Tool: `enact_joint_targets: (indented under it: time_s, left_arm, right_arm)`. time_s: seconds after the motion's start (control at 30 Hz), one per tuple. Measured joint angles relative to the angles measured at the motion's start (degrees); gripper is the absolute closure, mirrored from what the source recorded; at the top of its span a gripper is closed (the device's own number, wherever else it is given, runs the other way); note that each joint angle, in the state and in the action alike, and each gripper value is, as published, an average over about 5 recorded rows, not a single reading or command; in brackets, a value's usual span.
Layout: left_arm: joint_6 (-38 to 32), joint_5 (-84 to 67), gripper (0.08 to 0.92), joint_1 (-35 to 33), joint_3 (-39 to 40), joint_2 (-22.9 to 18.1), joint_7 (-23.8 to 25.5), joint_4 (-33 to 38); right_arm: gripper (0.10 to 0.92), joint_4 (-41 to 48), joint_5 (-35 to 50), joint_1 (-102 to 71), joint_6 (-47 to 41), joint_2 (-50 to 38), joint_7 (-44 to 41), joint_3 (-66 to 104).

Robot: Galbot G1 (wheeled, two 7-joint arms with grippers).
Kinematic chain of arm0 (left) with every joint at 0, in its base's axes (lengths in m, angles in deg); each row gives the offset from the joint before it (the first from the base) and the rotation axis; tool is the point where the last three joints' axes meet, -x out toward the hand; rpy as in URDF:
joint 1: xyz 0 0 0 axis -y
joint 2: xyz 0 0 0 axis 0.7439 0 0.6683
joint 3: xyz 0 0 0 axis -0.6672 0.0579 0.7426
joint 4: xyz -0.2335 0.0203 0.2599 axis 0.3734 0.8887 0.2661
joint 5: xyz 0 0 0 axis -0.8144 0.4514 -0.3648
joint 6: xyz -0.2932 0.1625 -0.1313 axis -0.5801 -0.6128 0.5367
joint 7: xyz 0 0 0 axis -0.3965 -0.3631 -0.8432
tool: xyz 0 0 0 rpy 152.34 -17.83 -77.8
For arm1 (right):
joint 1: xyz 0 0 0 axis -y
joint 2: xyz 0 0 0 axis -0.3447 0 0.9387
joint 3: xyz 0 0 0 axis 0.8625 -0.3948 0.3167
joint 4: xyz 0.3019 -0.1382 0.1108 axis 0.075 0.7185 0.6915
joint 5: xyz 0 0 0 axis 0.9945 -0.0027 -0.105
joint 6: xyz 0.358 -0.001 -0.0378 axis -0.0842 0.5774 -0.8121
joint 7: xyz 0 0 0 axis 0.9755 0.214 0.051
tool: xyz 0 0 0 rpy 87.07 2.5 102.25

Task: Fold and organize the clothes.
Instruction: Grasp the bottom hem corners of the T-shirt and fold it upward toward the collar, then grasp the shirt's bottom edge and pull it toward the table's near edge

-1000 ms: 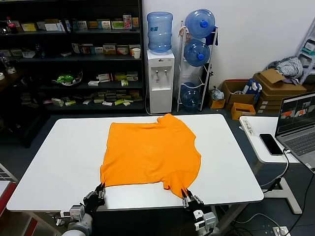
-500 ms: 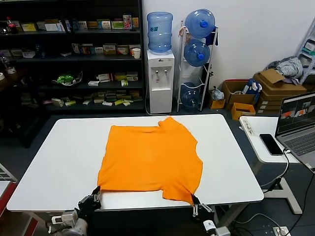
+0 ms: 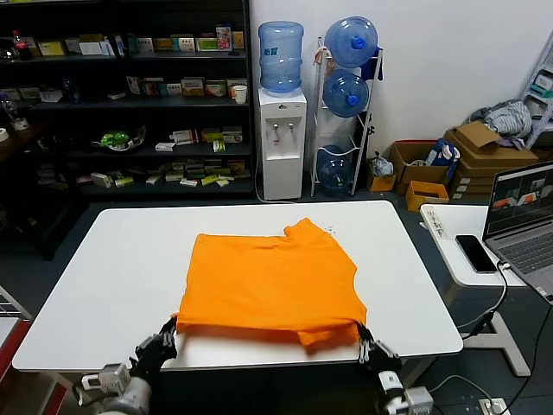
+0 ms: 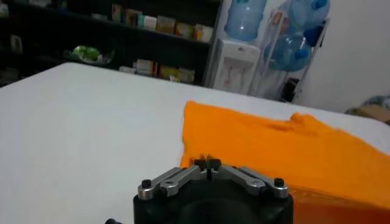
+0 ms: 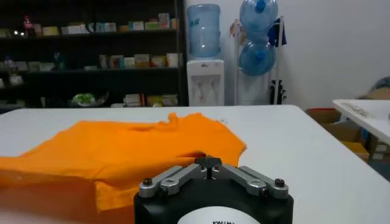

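The orange T-shirt (image 3: 272, 277) lies spread on the white table (image 3: 104, 277), with no lettering showing. Its near hem is raised off the table and stretched between both grippers. My left gripper (image 3: 168, 332) is shut on the hem's near left corner. My right gripper (image 3: 361, 334) is shut on the near right corner. In the left wrist view the gripper (image 4: 207, 163) pinches the shirt's edge (image 4: 286, 152). In the right wrist view the gripper (image 5: 208, 162) pinches the shirt (image 5: 122, 152), which sags away toward the other arm.
A side table at the right holds a laptop (image 3: 523, 216) and a phone (image 3: 475, 253). Behind the table stand a water dispenser (image 3: 282, 138), a rack of water bottles (image 3: 346, 86) and dark shelves (image 3: 121, 104). Cardboard boxes (image 3: 484, 156) sit at the back right.
The shirt has been drawn toward me and a little to the right. My right gripper moved right, stretching the hem, and the near hem is now lifted off the table.
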Motion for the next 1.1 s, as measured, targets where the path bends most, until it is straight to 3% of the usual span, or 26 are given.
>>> enact_joint_targets:
  time_s: [0.2,0.43,0.93,1.03,1.1]
  left_arm:
    - [-0.1,-0.7,0.895,11.9,4.2,0.1,1.5,-8.7]
    - [1.0,-0.8,0.713,17.9,6.5,0.7,3.1,-14.8]
    - [-2.6,5.2,0.280,7.1,2.8,-2.6,5.9,-13.4]
    - [-3.3,5.9,0.210,6.5,2.5,-3.3,6.5,-14.4]
    - [-3.8,6.4,0.189,6.6,2.4,-3.7,6.9,-15.4]
  right_arm:
    - [0.850,6.6,3.8,11.0,-3.3,-1.5,1.7,-4.2]
    - [0.654,9.9,4.8,15.4,-5.3,-2.5,1.8,-6.2]
    - [0.236,11.2,3.4,6.9,-4.9,-1.7,-3.6,-0.4]
    - [0.235,12.5,3.3,6.7,-5.2,-1.2,-4.2,-0.1]
    - [0.281,13.5,3.3,6.9,-5.3,-0.9,-4.6,-0.1]
